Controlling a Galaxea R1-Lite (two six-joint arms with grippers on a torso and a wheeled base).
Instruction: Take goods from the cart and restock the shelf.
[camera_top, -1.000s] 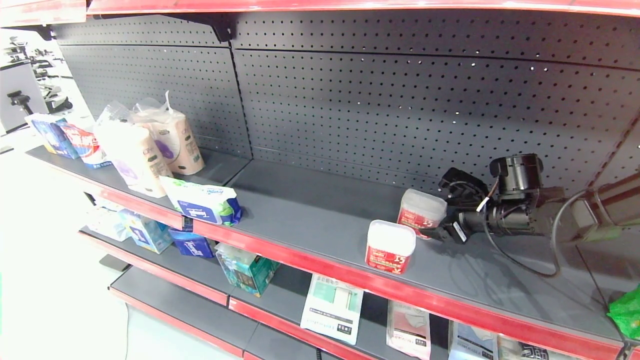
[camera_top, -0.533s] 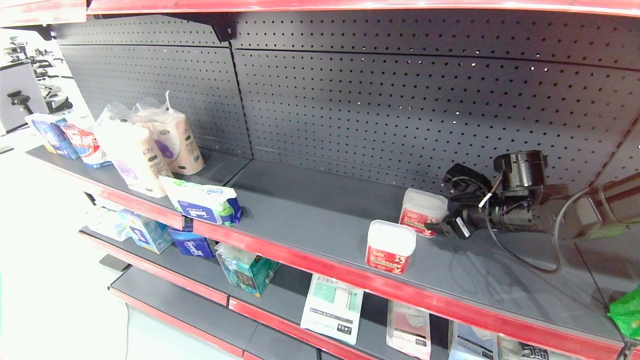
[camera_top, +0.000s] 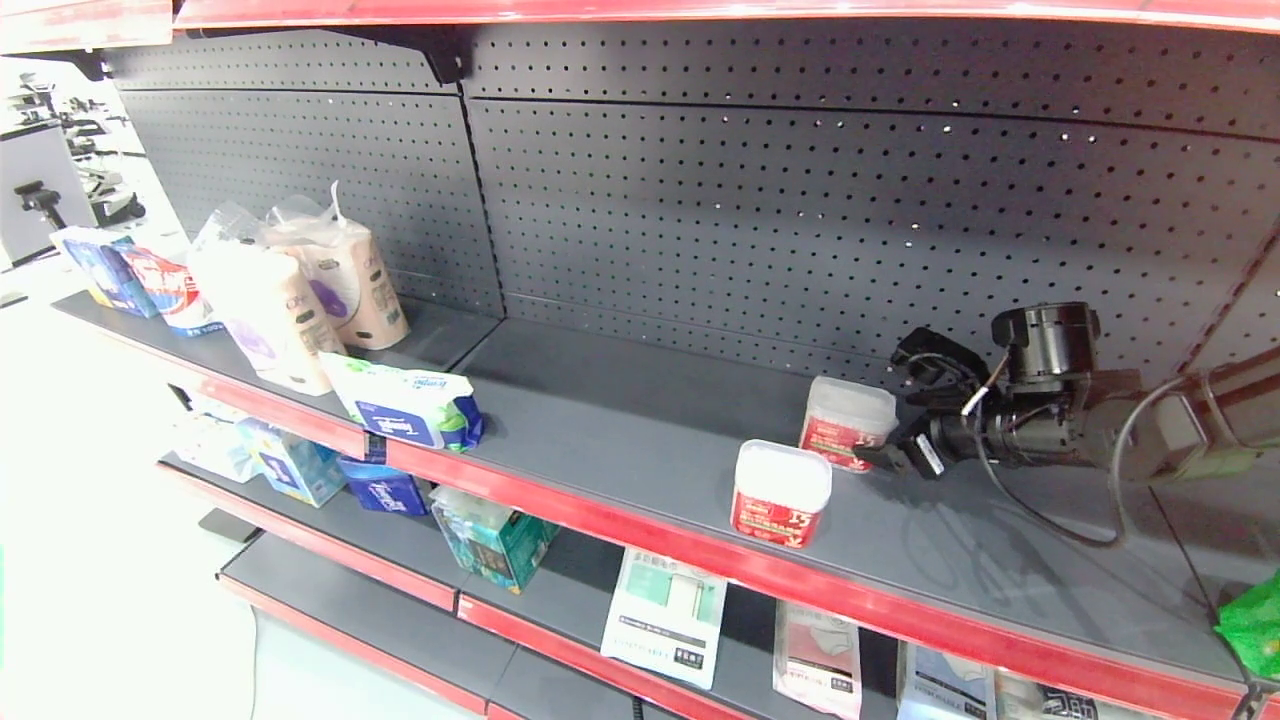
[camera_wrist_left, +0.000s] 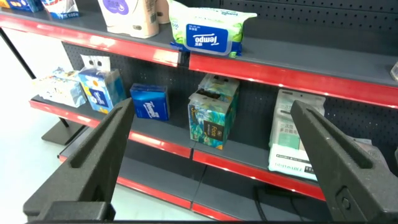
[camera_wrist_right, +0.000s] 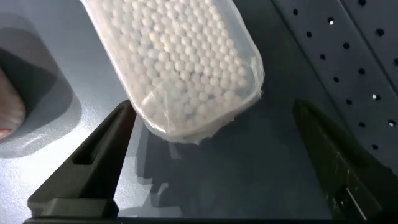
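On the grey shelf (camera_top: 620, 420) the bead tub (camera_top: 845, 422) stands upright behind its twin (camera_top: 780, 492), the right gripper (camera_wrist_right: 211, 115) just beside it with fingers wide apart and empty: placing looks finished, so next comes a straight pull-back toward the cart.

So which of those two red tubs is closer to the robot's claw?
The rear tub, right in front of the open right gripper. The front tub stands apart from it, by the shelf's red edge.
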